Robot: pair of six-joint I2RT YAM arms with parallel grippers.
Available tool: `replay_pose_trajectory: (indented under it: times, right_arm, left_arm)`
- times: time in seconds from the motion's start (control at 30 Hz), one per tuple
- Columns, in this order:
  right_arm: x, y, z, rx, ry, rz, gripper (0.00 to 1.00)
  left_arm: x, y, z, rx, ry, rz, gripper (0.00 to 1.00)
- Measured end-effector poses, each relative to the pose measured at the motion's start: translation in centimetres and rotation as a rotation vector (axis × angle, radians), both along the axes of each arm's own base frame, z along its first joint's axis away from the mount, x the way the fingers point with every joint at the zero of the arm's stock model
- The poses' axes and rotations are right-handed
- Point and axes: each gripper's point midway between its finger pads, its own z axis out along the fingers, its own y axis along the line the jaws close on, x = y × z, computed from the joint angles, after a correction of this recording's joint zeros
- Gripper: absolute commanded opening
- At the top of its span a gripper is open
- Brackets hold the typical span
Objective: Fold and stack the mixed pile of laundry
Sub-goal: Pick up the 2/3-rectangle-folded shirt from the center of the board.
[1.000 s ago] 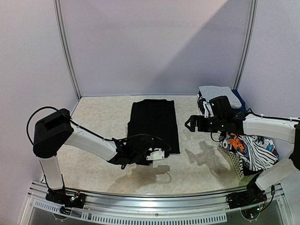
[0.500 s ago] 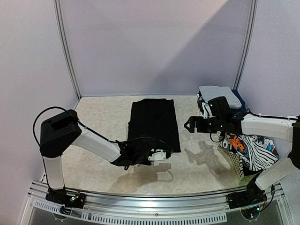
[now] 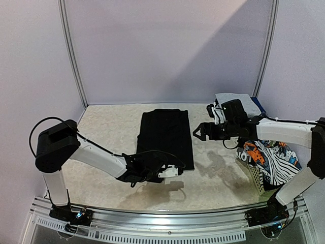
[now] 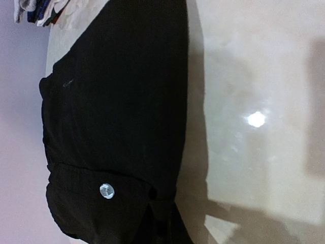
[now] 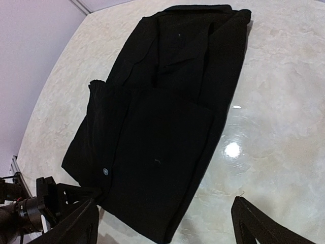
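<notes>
A black garment (image 3: 166, 137) lies folded flat in the middle of the table, with a small silver button (image 4: 106, 190) near its near hem. My left gripper (image 3: 163, 168) is low at the garment's near edge, shut on a pinch of the black cloth (image 4: 152, 195). My right gripper (image 3: 199, 133) hovers open above the table just right of the garment. Its two fingers (image 5: 76, 223) spread wide, with nothing between them. The rest of the mixed laundry pile (image 3: 269, 160), printed and striped pieces, sits in the basket at the right.
A white lattice basket (image 3: 254, 177) stands at the right edge. Behind it is a stack of folded grey and navy pieces (image 3: 234, 99). Walls close off the back and both sides. Bare marble tabletop (image 3: 106, 127) lies left of the garment.
My left gripper has closed on the black garment's near edge. The right gripper has drifted a little left, toward the garment's right side.
</notes>
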Motion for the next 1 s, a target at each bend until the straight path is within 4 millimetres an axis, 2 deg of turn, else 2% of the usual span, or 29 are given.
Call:
replay_pose_trajectory:
  times: [0.17,0.27,0.5,0.6,0.73,0.9,1.0]
  right_arm:
    - [0.0,2.6,0.2,0.04,0.025,0.113,0.71]
    - [-0.3,5.2,0.1,0.059,0.048,0.201,0.62]
    - [-3.6,10.8,-2.9,0.052,0.146,0.414,0.44]
    - [-4.8,12.0,-4.5,0.044,0.187,0.47,0.37]
    - [-6.3,12.5,-6.0,0.04,0.24,0.519,0.29]
    - [-7.8,13.3,-7.2,0.037,0.271,0.575,0.15]
    - [-9.5,13.6,-8.4,0.023,0.303,0.604,0.09]
  left_arm:
    - [-4.3,-0.2,0.7,0.013,0.06,-0.031,0.0]
    - [-7.4,-0.1,1.1,0.037,0.1,-0.046,0.0]
    - [-12.0,0.6,2.9,0.067,0.171,-0.043,0.0]
    - [-13.8,0.3,4.5,0.063,0.199,-0.048,0.0]
    - [-15.3,-0.1,6.8,0.042,0.228,-0.043,0.0]
    - [-16.4,0.1,9.1,0.032,0.244,-0.051,0.0]
    - [-16.6,0.8,10.2,0.035,0.242,-0.058,0.0]
